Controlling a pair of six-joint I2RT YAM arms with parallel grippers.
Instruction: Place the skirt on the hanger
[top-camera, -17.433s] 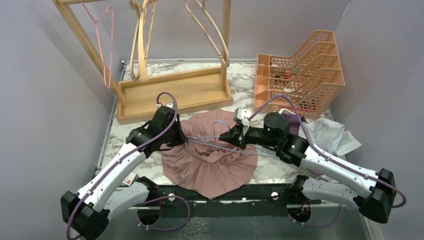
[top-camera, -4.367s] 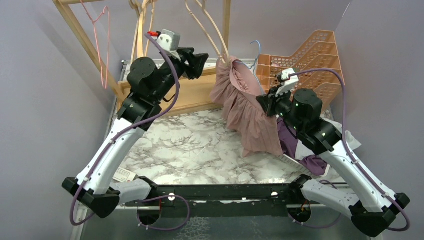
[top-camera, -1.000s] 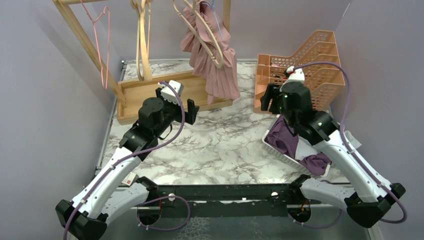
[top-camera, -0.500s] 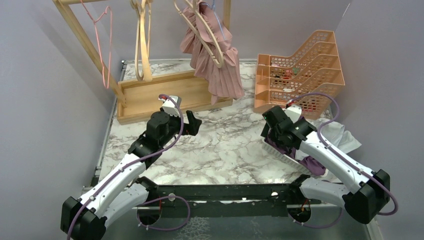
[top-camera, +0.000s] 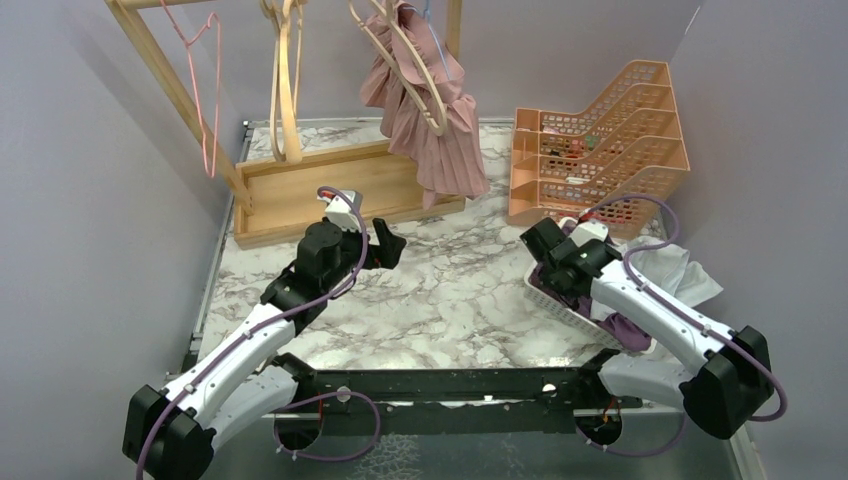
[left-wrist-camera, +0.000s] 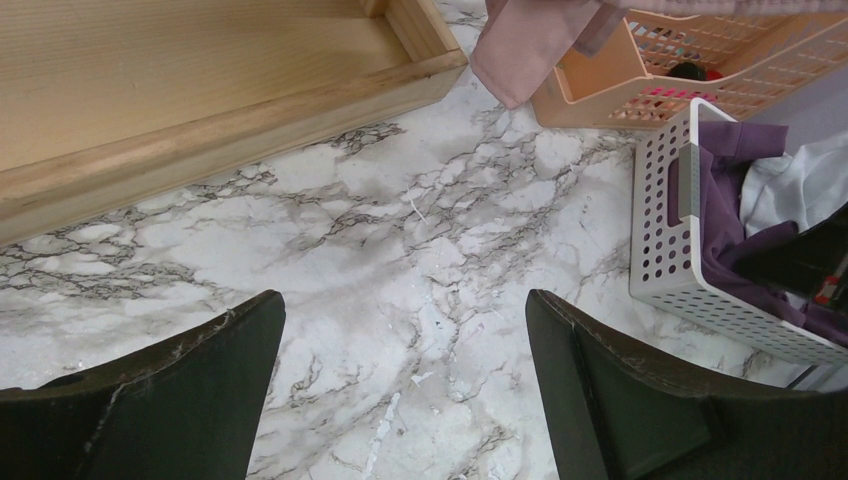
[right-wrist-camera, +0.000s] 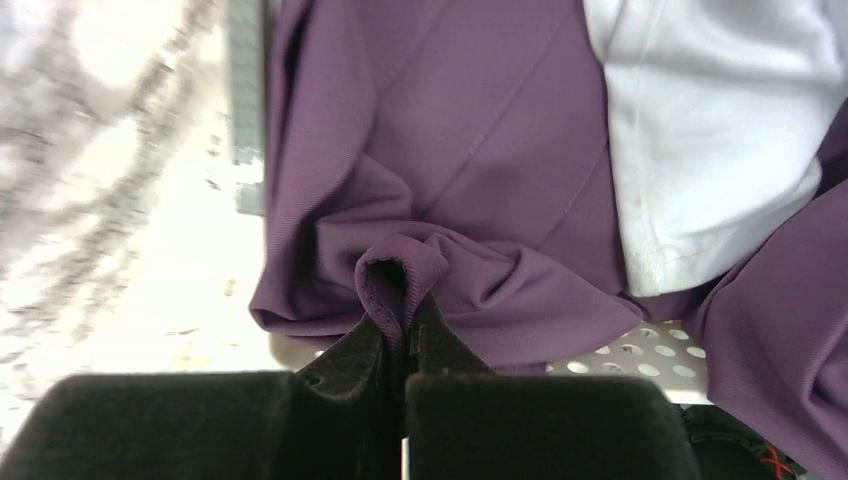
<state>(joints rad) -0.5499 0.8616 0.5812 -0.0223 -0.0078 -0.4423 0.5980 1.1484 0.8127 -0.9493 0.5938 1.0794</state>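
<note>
We are pinching a fold of the purple garment (right-wrist-camera: 470, 150) between the closed fingers of our right gripper (right-wrist-camera: 405, 330). The garment is lying in the white basket (left-wrist-camera: 662, 220), beside a white cloth (right-wrist-camera: 700, 120). We cannot tell whether it is a skirt. Our left gripper (left-wrist-camera: 400, 390) is hanging open and empty over the marble table (left-wrist-camera: 420, 230). The pink skirt (top-camera: 428, 115) is hanging on the blue hanger (top-camera: 398, 52) on the rack (top-camera: 340, 190) at the back, so we are judging that piece done and a fresh pick in hand. Next we are needing to lift the fold clear of the basket wall without dragging the white cloth along, then bring the left gripper in to spread it.
</note>
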